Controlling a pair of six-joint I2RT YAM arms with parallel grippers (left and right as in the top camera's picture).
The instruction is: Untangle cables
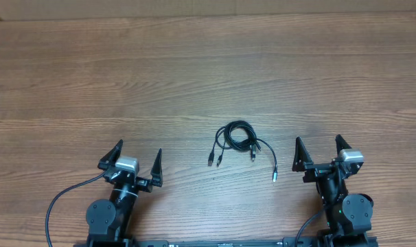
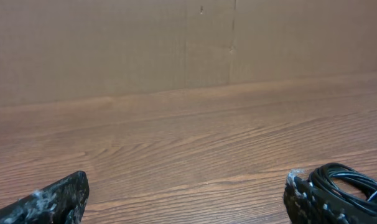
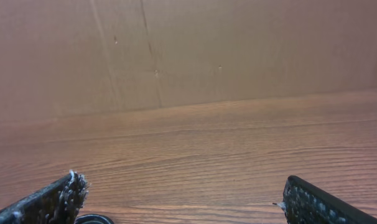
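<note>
As your left tool (image 1: 139, 148) and right tool (image 1: 318, 139) gaped empty either side of the cables (image 1: 234, 142), nothing was untangled yet.

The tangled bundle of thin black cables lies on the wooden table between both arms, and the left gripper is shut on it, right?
No. The overhead view shows the left gripper open and apart from the thin black cables; the rest is right.
</note>
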